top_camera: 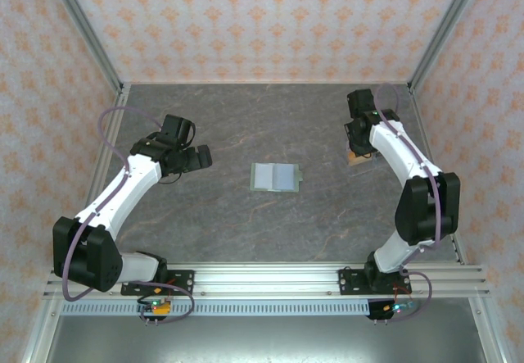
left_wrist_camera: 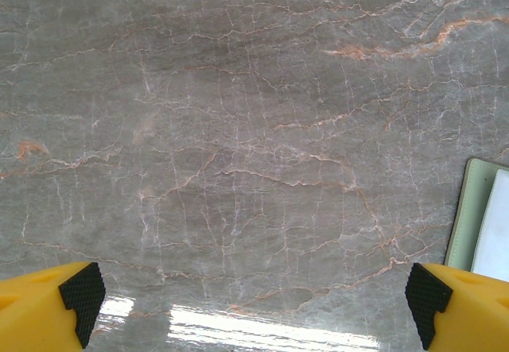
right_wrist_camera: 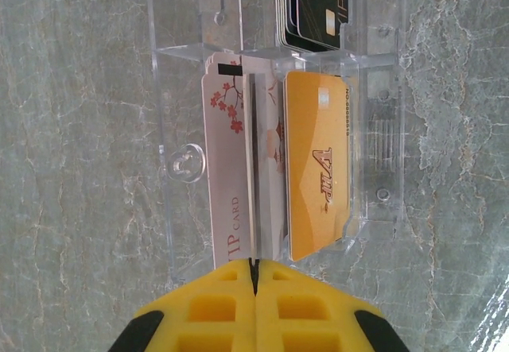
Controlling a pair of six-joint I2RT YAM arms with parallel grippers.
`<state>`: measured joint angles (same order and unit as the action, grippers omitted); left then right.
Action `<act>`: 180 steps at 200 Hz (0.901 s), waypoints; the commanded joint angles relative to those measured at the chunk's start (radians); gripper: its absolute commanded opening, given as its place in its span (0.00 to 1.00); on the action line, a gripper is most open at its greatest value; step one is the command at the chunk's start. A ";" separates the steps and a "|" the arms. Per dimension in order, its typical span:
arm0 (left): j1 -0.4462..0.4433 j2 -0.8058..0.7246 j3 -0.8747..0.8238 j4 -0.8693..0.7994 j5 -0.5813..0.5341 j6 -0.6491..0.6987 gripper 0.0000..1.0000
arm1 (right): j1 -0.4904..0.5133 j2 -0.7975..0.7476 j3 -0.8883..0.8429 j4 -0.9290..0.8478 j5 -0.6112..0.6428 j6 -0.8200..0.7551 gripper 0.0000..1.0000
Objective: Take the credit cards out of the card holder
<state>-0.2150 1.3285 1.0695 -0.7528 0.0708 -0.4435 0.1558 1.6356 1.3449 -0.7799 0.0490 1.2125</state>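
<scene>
One flat, rectangular, sage-green card holder (top_camera: 276, 177)

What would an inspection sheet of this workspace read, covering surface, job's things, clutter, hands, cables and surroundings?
Surface: grey marbled table, with glare in the left wrist view.
Job's things: card holder lies open mid-table, pale pockets up; orange card, flowered card and dark cards sit in a clear tray.
Clutter: nothing seen.
Hands: left hand open and holding nothing, left of the holder; right hand shut over the tray, and whether it pinches a card cannot be told.
Cables: purple cable on each arm.
Surroundings: patterned walls, metal rail at the near edge.
</scene>
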 commanded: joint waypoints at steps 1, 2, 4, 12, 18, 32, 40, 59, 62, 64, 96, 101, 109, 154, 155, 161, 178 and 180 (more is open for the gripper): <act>0.008 -0.002 -0.014 -0.016 -0.006 0.008 1.00 | -0.007 0.019 0.032 -0.032 0.025 0.018 0.00; 0.007 -0.003 -0.014 -0.016 -0.006 0.008 1.00 | -0.007 0.020 0.032 -0.031 0.026 0.019 0.00; 0.007 -0.003 -0.014 -0.016 -0.006 0.008 1.00 | -0.007 0.020 0.031 -0.031 0.025 0.020 0.00; 0.007 -0.002 -0.014 -0.016 -0.008 0.008 1.00 | -0.009 0.022 0.034 -0.033 0.025 0.022 0.00; 0.008 -0.001 -0.014 -0.018 -0.008 0.008 1.00 | -0.009 0.026 0.036 -0.034 0.025 0.021 0.00; 0.008 0.000 -0.014 -0.017 -0.009 0.009 1.00 | -0.009 0.035 0.043 -0.045 0.028 0.021 0.00; 0.007 0.000 -0.014 -0.017 -0.010 0.009 1.00 | -0.010 0.041 0.047 -0.045 0.027 0.019 0.00; 0.008 0.003 -0.016 -0.017 -0.010 0.010 1.00 | -0.015 0.050 0.054 -0.046 0.016 0.016 0.00; 0.007 0.005 -0.016 -0.017 -0.010 0.010 1.00 | -0.015 0.052 0.053 -0.046 0.016 0.017 0.00; 0.007 0.005 -0.016 -0.016 -0.011 0.009 1.00 | -0.015 0.053 0.053 -0.046 0.015 0.017 0.00; 0.007 0.012 -0.013 -0.016 -0.009 0.011 1.00 | -0.019 0.063 0.061 -0.044 0.011 0.019 0.08; 0.007 0.012 -0.011 -0.018 -0.010 0.011 1.00 | -0.019 0.065 0.062 -0.041 0.011 0.019 0.10; 0.008 0.013 -0.011 -0.017 -0.011 0.011 1.00 | -0.019 0.067 0.064 -0.036 0.008 0.014 0.11; 0.008 0.016 -0.011 -0.021 -0.009 0.013 1.00 | -0.021 0.083 0.092 -0.031 -0.005 -0.021 0.21; 0.008 0.017 -0.011 -0.021 -0.009 0.014 1.00 | -0.021 0.083 0.092 -0.031 -0.005 -0.022 0.21; 0.007 0.017 -0.011 -0.020 -0.009 0.013 1.00 | -0.021 0.082 0.092 -0.028 -0.005 -0.026 0.21; 0.008 0.016 -0.011 -0.020 -0.009 0.014 1.00 | -0.022 0.080 0.094 -0.023 -0.011 -0.039 0.21; 0.008 0.016 -0.011 -0.020 -0.009 0.013 1.00 | -0.022 0.080 0.093 -0.023 -0.012 -0.040 0.21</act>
<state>-0.2150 1.3334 1.0695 -0.7528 0.0704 -0.4435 0.1429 1.7092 1.4071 -0.7933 0.0330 1.2003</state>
